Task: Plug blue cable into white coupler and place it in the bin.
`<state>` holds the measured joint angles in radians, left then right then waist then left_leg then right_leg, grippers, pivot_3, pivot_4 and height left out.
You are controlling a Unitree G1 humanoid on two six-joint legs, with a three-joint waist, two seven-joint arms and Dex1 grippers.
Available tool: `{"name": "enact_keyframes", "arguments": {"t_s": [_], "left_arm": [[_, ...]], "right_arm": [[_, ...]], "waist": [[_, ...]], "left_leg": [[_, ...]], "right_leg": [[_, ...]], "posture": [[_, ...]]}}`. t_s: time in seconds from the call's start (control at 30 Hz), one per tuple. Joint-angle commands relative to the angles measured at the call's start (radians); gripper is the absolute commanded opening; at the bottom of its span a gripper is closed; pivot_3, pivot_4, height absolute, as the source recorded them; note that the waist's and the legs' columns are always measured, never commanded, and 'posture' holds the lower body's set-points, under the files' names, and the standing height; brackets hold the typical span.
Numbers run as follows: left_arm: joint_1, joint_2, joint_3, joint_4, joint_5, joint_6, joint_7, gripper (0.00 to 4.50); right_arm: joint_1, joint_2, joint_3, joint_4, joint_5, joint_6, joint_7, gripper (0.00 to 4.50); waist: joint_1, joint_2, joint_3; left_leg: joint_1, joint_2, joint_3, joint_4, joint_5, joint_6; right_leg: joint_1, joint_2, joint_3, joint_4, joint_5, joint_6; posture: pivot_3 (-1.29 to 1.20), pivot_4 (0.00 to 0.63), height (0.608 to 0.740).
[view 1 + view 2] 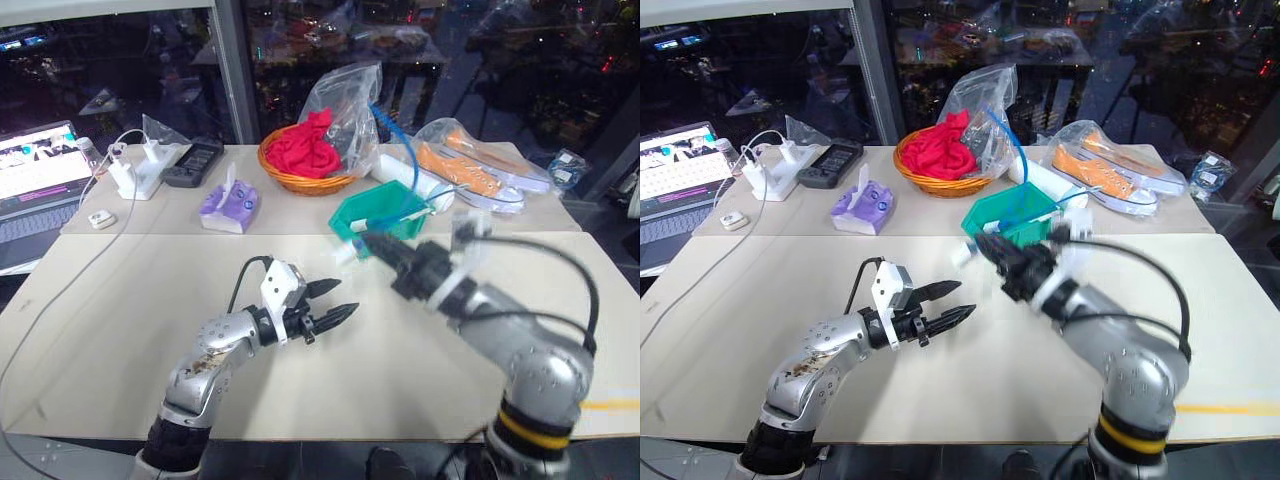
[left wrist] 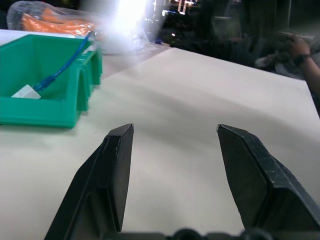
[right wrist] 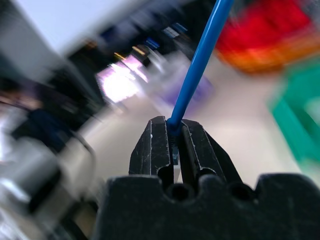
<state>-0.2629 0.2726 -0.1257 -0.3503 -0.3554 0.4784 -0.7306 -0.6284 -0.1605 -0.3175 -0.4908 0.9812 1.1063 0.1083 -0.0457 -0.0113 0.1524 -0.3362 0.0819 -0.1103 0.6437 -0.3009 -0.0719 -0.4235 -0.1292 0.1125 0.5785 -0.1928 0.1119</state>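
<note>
**Right gripper pinches the blue cable above the bin; left gripper spread and empty**

From my station I see the right gripper (image 3: 172, 131) with its two black fingers pressed together on the blue cable (image 3: 200, 62), which rises straight out from between the tips. A small pale piece sits in the slot between the fingers; I cannot tell what it is. In the head views the right gripper (image 1: 987, 247) hangs at the front edge of the bin (image 1: 985, 212), and the cable arcs upward from there in front of the clear plastic bag.

My left gripper (image 1: 338, 300) is lower and nearer to me, over bare table (image 1: 130, 330), with its fingers parted and nothing between them. It points across toward the right arm.

The left wrist view shows the teal bin (image 2: 55, 107) standing on the table, with a length of blue cable running down inside it to the white coupler (image 2: 26, 91), which lies on the bin's floor.

Behind the bin stand an orange wicker basket (image 1: 290, 180) holding red cloth, a pair of bagged orange shoes (image 1: 470, 170) and a purple tissue pack (image 1: 230, 205). A laptop (image 1: 35, 175) sits at the far left.
</note>
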Motion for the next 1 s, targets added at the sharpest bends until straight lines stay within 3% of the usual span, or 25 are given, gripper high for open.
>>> {"name": "enact_keyframes", "arguments": {"t_s": [0.03,0.27,0.43,0.7,0.87,1.0], "left_arm": [[0.013,0.004,0.006,-0.062,-0.013,-0.004,0.034,2.88],[0.035,0.014,0.000,-0.099,-0.008,-0.008,0.075,2.88],[0.047,0.014,-0.002,-0.118,-0.007,-0.007,0.107,2.88],[0.060,0.025,0.002,-0.137,-0.012,-0.004,0.135,2.91],[0.060,0.037,0.016,-0.135,-0.008,-0.010,0.146,2.91],[0.071,0.060,0.071,-0.144,-0.011,0.001,0.177,2.91]], "right_arm": [[-0.165,-0.027,0.039,0.273,-0.109,-0.048,-0.032,0.00],[-0.382,-0.050,0.123,0.792,-0.349,-0.267,0.038,0.00],[-0.439,-0.046,0.120,0.978,-0.431,-0.377,0.072,0.00],[-0.464,-0.032,0.091,1.081,-0.511,-0.521,0.050,2.67],[-0.464,-0.064,0.074,0.965,-0.481,-0.463,0.080,4.48],[-0.363,-0.170,0.091,0.763,-0.469,-0.330,0.120,4.48]], "waist": [[-0.002,0.001,0.000],[-0.014,0.003,0.002],[-0.022,0.004,0.002],[-0.030,0.005,0.004],[-0.030,0.006,0.004],[-0.021,0.007,0.005]], "left_leg": [[0.000,0.000,0.000,0.000,0.000,0.000],[-0.001,0.000,0.000,0.000,0.002,-0.004],[-0.003,0.000,0.000,-0.001,0.002,-0.004],[-0.002,0.000,0.000,-0.001,0.002,-0.004],[-0.002,0.000,0.000,-0.001,0.002,-0.004],[-0.003,0.000,0.000,-0.001,0.002,-0.004]], "right_leg": [[0.000,0.000,0.000,0.000,0.000,0.000],[-0.001,0.000,-0.001,-0.001,0.000,0.000],[-0.001,0.000,-0.002,0.000,0.000,0.000],[-0.001,0.000,-0.002,-0.001,0.000,0.000],[-0.001,0.000,-0.002,0.000,0.000,0.000],[-0.001,0.000,-0.002,0.000,0.000,0.000]], "posture": [[0.00,0.150,0.728],[0.00,0.150,0.728],[0.00,0.150,0.728],[0.00,0.150,0.728],[0.00,0.150,0.728],[0.00,0.150,0.728]]}}
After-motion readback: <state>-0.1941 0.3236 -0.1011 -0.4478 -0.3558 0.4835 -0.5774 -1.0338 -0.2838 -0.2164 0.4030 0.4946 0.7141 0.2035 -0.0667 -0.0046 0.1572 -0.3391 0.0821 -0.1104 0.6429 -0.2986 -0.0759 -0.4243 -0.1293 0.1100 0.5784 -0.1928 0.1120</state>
